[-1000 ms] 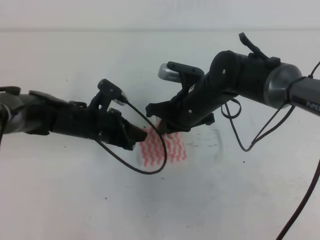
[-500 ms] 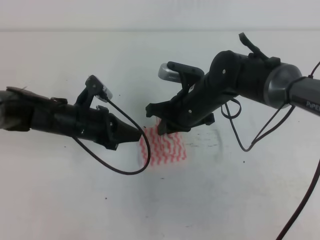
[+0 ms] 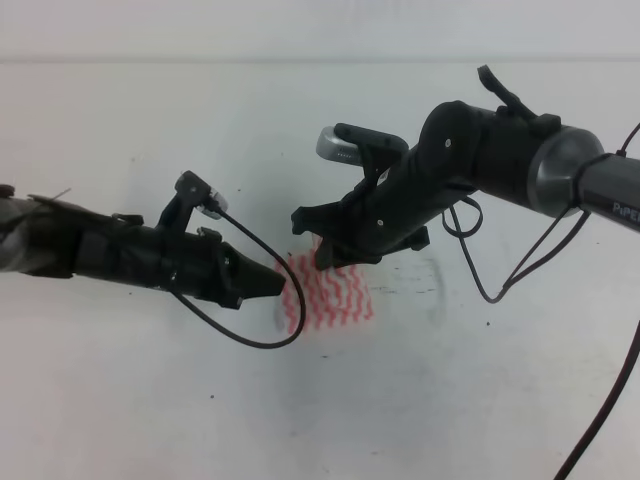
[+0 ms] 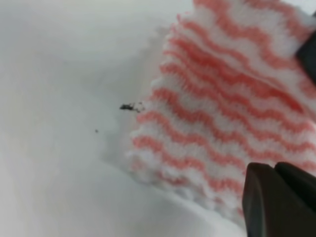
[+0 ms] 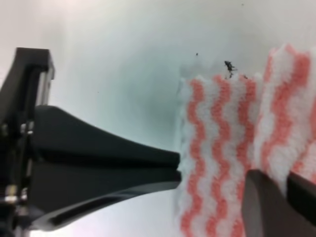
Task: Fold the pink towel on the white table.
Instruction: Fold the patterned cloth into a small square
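Towel [image 3: 330, 298] on table [image 3: 150, 400], between pincers.

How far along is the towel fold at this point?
Done: the pink towel lies as a small layered packet on the white table, so at least one fold looks made. In hand: the left claw, shut, touches its left edge; the right claw sits at its top edge, state unclear. Left: any final fold and release.

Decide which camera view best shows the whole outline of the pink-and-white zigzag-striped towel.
The exterior high view: the pink-and-white zigzag-striped towel shows as a small rectangle, though both grippers cover parts. Left wrist shows its stripes close up, cropped; right wrist shows only its edge.
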Tool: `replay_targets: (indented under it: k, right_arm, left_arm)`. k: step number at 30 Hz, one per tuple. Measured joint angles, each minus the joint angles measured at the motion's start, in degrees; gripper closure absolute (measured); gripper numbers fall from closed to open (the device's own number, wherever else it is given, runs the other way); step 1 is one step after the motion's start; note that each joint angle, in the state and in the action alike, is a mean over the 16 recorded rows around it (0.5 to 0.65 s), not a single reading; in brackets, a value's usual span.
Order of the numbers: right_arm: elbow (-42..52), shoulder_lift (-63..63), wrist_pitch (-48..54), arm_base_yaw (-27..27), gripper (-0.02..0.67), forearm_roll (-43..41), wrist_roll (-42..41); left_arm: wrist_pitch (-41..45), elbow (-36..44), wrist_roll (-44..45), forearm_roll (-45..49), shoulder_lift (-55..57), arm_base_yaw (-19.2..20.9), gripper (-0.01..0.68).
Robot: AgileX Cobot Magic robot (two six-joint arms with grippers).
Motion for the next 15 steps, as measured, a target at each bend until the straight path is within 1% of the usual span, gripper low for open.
replay_targets:
  k: [15]
  right_arm:
    - [0.0,0.1,0.1,0.0,0.661,0.0,0.0]
  left_arm:
    - [-3.1,0.0,1.7,-2.8,1.4,-1.5,0.677]
